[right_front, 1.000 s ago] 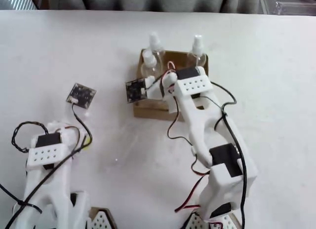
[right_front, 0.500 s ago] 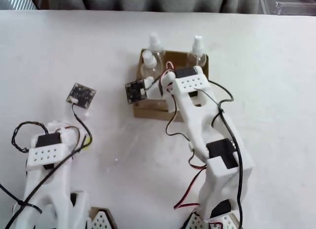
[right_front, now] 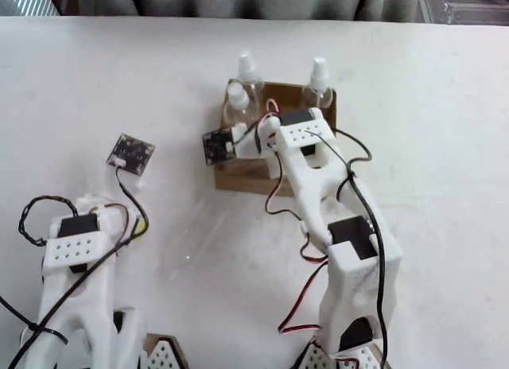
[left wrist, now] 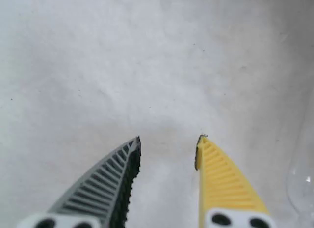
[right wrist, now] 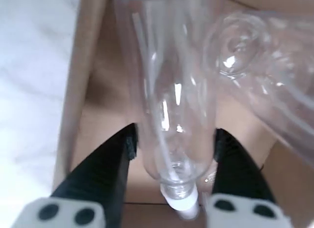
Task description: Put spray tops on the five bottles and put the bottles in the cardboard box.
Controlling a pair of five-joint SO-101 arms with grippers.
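The cardboard box stands mid-table with three capped clear bottles upright along its far side. My right arm hangs over the box. In the right wrist view, my right gripper is shut on a clear bottle with black fingers against both sides. Its white spray top points toward the wrist, above the box floor. Another bottle lies beside it. My left gripper is open over bare table near the front left, with nothing between its fingers.
A clear curved edge, maybe a bottle, sits beside the left gripper's yellow finger. The left arm stays at the front left with a looped black cable. White table lies open to the left of and behind the box.
The right arm's wrist has shifted slightly left and farther over the box, and its elbow has moved forward and left. The left arm has not moved.
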